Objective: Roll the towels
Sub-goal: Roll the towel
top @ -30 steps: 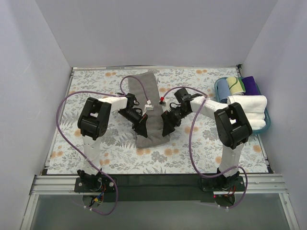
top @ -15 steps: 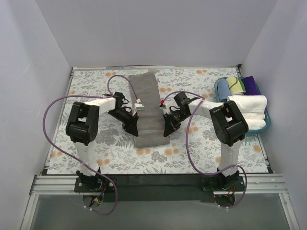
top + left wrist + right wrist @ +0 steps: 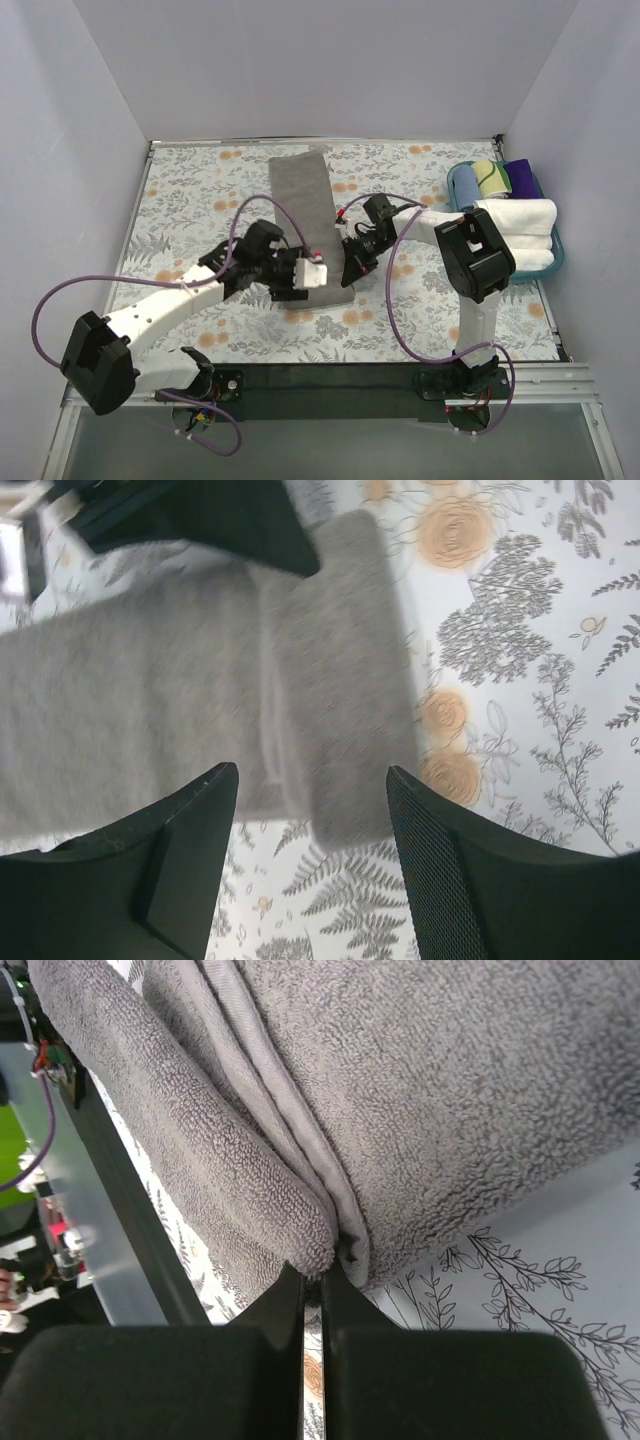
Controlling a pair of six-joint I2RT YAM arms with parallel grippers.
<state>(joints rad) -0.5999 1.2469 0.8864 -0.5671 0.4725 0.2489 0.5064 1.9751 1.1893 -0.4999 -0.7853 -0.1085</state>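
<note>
Grey-brown towel [image 3: 303,195] pinched by right gripper [image 3: 321,1278].

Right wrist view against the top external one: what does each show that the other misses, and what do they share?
Only the right wrist view shows the right gripper with its jaws pressed together at the folded edge of the grey towel, the layers stacked there. Only the top external view shows the towel's full length, the left gripper over its near end, and the blue basket of rolled towels at the right. Both show the grey towel lying on the floral covering.
</note>
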